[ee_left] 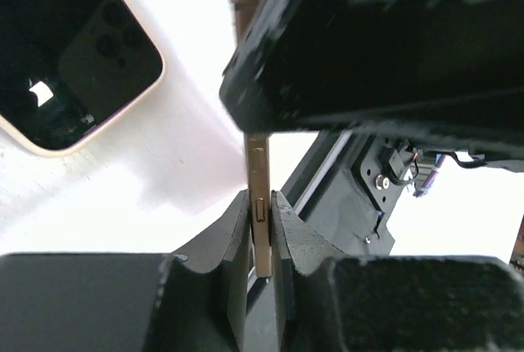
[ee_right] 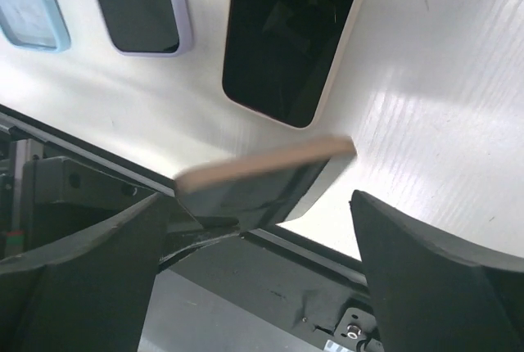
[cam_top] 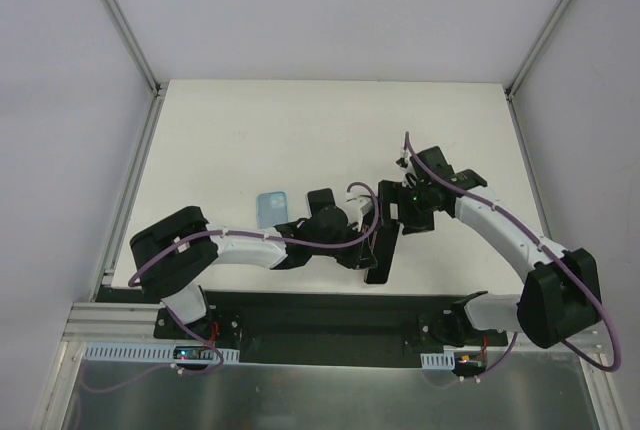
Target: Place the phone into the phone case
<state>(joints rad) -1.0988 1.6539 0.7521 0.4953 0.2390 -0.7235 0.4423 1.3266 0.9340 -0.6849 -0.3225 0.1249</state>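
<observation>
Seemingly mid-carry, the left gripper was clamped on one gold-edged phone, held on edge over the table and not yet in any case. The right gripper hung beside it, fingers spread, holding nothing. Three flat items lay on the table: one light blue case, one lilac-rimmed slab and one cream-rimmed slab, each either phone or case, unclear which. Next, probably, the phone needed laying flat over an empty case and pressing in.

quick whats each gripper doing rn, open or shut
Left gripper: shut on the thin gold-edged phone, held edge-on.
Right gripper: open, holding nothing.
</observation>
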